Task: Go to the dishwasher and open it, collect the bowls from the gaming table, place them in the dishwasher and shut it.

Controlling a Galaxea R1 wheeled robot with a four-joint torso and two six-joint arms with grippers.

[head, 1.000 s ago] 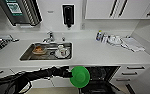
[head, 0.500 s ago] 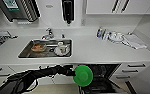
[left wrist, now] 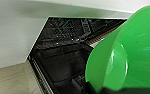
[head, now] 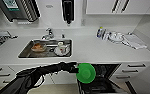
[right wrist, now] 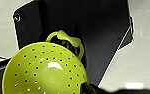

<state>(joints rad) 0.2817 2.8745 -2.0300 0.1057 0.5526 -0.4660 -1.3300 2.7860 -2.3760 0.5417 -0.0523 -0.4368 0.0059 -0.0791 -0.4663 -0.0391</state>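
Left gripper (head: 74, 69) gripping green bowl (head: 86, 73), holding it over open dishwasher (head: 101, 82) for racking; right gripper gripping yellow-green colander (right wrist: 44, 71)

Green bowl (head: 85, 73): round, shallow, glossy, tilted on edge above the open dishwasher (head: 101, 83). Dishwasher: set under the white counter, door down, dark racked interior (left wrist: 63, 50) exposed.

A steel sink (head: 24, 53) sits centre-left, holding a white cup (head: 60, 45). A folded cloth (head: 134, 41) lies right. A perforated yellow-green colander (right wrist: 44, 72) shows lower left.
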